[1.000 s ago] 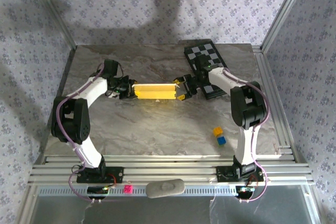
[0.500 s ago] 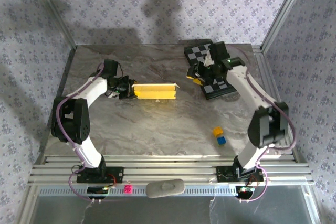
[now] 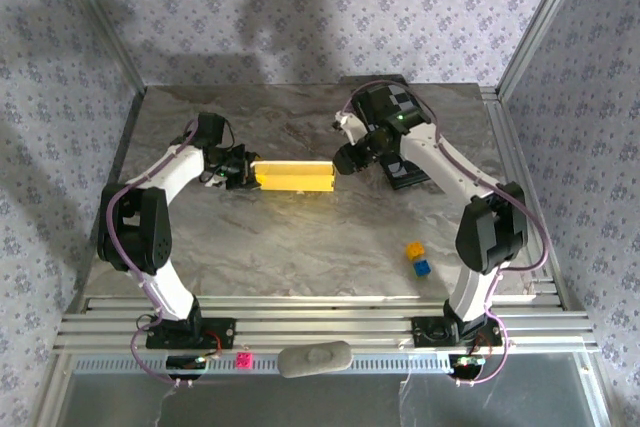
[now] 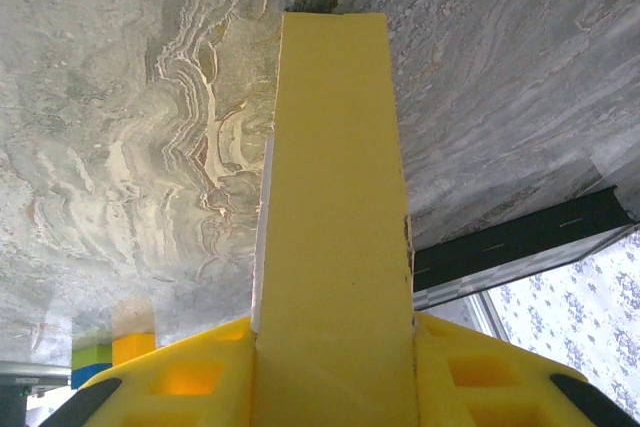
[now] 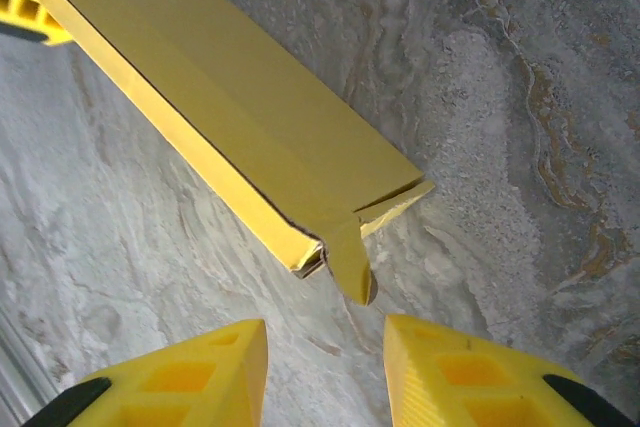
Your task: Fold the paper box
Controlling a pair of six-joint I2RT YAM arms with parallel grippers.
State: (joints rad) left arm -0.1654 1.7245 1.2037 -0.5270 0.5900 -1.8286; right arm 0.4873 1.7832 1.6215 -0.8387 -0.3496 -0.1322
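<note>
- Box (image 3: 293, 177) lies near the middle of the bench (image 3: 300, 242), running left to right.
- Left gripper (image 3: 244, 175) is clamped on the box's left end.
- Right gripper (image 5: 325, 337) hovers just off the right end, jaws partly apart, holding nothing.
- Tab (image 5: 352, 269) sticks out at that end.

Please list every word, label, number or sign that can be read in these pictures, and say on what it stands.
None can be read.
The paper box is plain yellow on every face shown.
The small pink piece at the near edge is too small to tell.
</note>
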